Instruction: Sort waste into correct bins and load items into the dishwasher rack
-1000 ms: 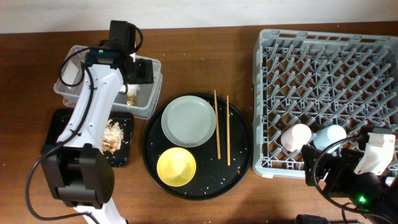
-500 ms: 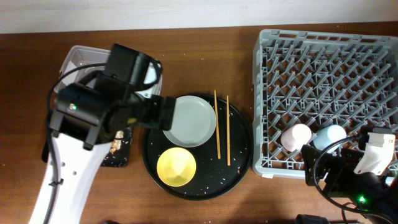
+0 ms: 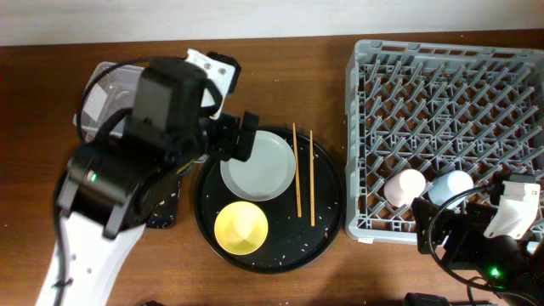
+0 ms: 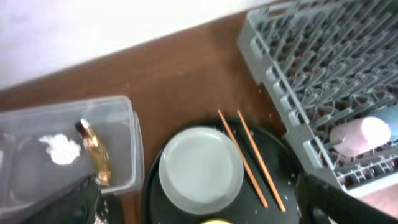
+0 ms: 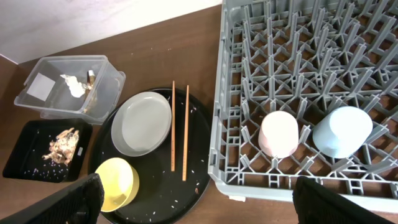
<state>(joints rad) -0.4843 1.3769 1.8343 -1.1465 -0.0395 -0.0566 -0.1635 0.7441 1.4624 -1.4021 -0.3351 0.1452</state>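
Observation:
My left gripper is open and empty, high above the pale-grey plate. The yellow bowl and two chopsticks lie by the plate. The pink cup and blue cup sit in the dishwasher rack. The tissue and gold wrapper lie in the clear tub. Food scraps lie in the shallow black tray. My right gripper is open and empty near the rack's front edge.
The plate, bowl and chopsticks rest on a large round black tray with scattered crumbs. In the overhead view my left arm hides most of the clear tub and the shallow black tray. A white wall runs along the table's far edge.
My left arm has swung from over the clear tub to the right and now hangs over the plate's left edge. The right arm has not moved.

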